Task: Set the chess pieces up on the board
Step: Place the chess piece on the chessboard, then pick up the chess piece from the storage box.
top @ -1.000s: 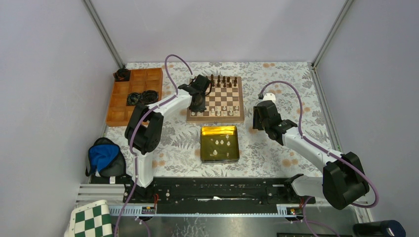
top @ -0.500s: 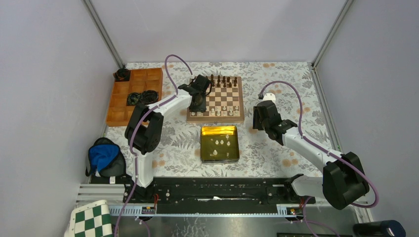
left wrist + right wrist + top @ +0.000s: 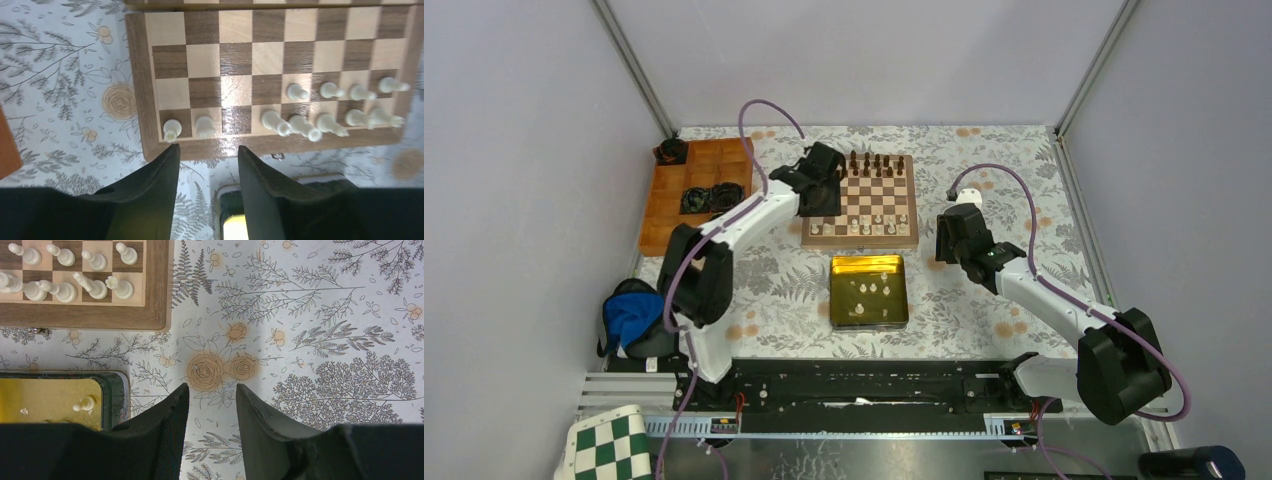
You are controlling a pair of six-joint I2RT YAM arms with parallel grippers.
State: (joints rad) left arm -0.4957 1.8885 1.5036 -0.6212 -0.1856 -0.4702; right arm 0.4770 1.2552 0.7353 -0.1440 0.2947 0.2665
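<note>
The board (image 3: 859, 240) lies at the table's middle back. Cream-white chess pieces (image 3: 869, 225) stand in its two near rows, and dark pieces (image 3: 874, 160) stand at its far side. My left gripper (image 3: 821, 203) hovers over the board's near left corner, open and empty. In the left wrist view my left gripper (image 3: 207, 150) is just short of the board's rim (image 3: 137, 85), near two white pieces (image 3: 171, 130). My right gripper (image 3: 946, 245) is open and empty over the cloth right of the board. In the right wrist view it (image 3: 211, 387) shows above a rose print.
A gold tin (image 3: 836, 300) with several white pieces (image 3: 864, 295) sits in front of the board; one piece (image 3: 84, 404) shows in the right wrist view. An orange compartment tray (image 3: 664, 215) stands at the back left. A blue bag (image 3: 634, 315) and a checkered mat (image 3: 609, 445) lie near left.
My left gripper has risen over the board's near left corner, and its cable has swung left. The right arm has not moved.
</note>
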